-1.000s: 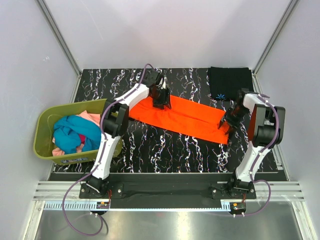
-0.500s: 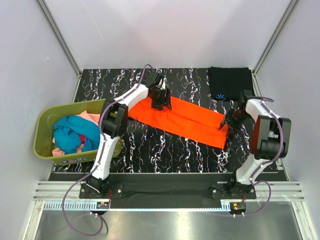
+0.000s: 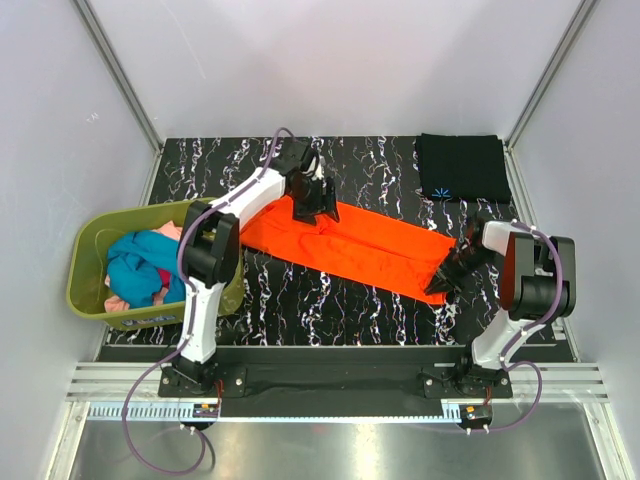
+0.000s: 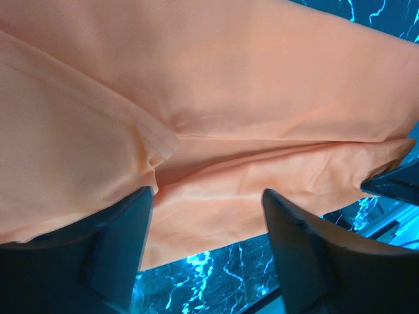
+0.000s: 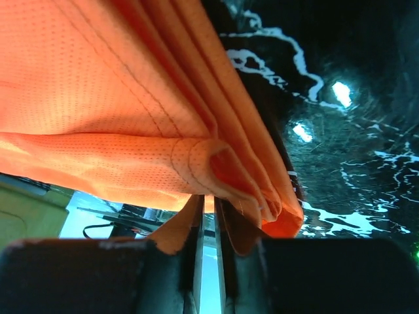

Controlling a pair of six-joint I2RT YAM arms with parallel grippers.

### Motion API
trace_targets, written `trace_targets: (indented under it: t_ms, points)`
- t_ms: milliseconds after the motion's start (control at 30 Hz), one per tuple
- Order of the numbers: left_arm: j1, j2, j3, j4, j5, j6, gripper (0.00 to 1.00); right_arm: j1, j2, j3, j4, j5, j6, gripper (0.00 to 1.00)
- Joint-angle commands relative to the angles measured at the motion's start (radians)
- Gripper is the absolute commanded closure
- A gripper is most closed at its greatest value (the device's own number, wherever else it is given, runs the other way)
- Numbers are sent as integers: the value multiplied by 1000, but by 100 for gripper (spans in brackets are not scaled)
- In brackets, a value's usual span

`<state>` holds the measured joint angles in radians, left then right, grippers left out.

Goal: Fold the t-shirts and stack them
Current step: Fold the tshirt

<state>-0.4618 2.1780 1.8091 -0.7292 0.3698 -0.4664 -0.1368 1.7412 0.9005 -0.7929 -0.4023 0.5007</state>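
Note:
The bright orange t-shirt (image 3: 370, 250) lies as a long folded strip across the middle of the black marbled table. My left gripper (image 3: 314, 206) is over its far left part, jaws open wide; in the left wrist view (image 4: 208, 239) the orange cloth (image 4: 229, 98) lies just beyond the fingers. My right gripper (image 3: 440, 283) is at the strip's right end, shut on bunched orange cloth (image 5: 222, 170). The black t-shirt (image 3: 460, 167) with its light-blue mark lies folded at the back right. Teal, pink and red shirts (image 3: 140, 265) are piled in the basket.
The olive-green plastic basket (image 3: 92, 300) stands at the table's left edge, beside the left arm. White walls and metal frame posts enclose the table on three sides. The right arm's base link stands close to the shirt's right end.
My right gripper has moved toward the near edge, pulling the shirt's right end with it. The left arm swung a little left and the orange strip shifted left.

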Motion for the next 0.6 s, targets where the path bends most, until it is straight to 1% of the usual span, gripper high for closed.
trace_targets:
  t_ms: [0, 33, 100, 133, 167, 200, 233, 267, 300, 333, 367, 400, 467, 500, 567]
  points:
    - [-8, -35, 81, -56, -34, 34, 24, 8, 1, -26, 47, 121, -10, 81]
    - [-11, -41, 99, -67, -38, 34, 22, 8, -27, -9, 22, 131, -23, 76]
    - [-21, -53, 107, -104, -72, 20, 22, 8, -43, 49, -3, 138, -57, 66]
    - [-26, -75, 107, -131, -151, -6, 23, 8, -55, 75, -31, 141, -74, 58]
    - [-32, -84, 102, -206, -213, -30, 34, 9, -60, 106, -48, 160, -103, 52]
    - [-44, -101, 93, -246, -285, -58, 36, 11, -65, 171, -64, 169, -123, 46]
    - [-52, -142, 72, -268, -395, -105, 37, 16, -68, 205, -87, 172, -169, 32]
    - [-58, -173, -3, -244, -411, -112, 36, 32, -68, 236, -94, 171, -192, 28]
    - [-69, -199, -34, -228, -425, -124, 35, 43, -68, 291, -98, 184, -212, 23]
    - [-70, -220, -66, -220, -445, -171, 33, 58, -57, 320, -106, 187, -246, 20]
    - [-72, -256, -86, -204, -445, -190, 31, 75, -49, 346, -111, 191, -258, 18]
    - [-72, -265, -100, -202, -439, -205, 26, 116, -40, 395, -114, 216, -264, 17]
    - [-74, -256, -79, -228, -427, -247, 22, 169, -14, 434, -108, 235, -292, 16]
    - [-71, -242, -38, -249, -422, -265, 13, 225, -5, 469, -101, 238, -309, 11]
    - [-64, -209, 18, -324, -390, -317, 11, 287, 40, 509, -92, 253, -370, 4]
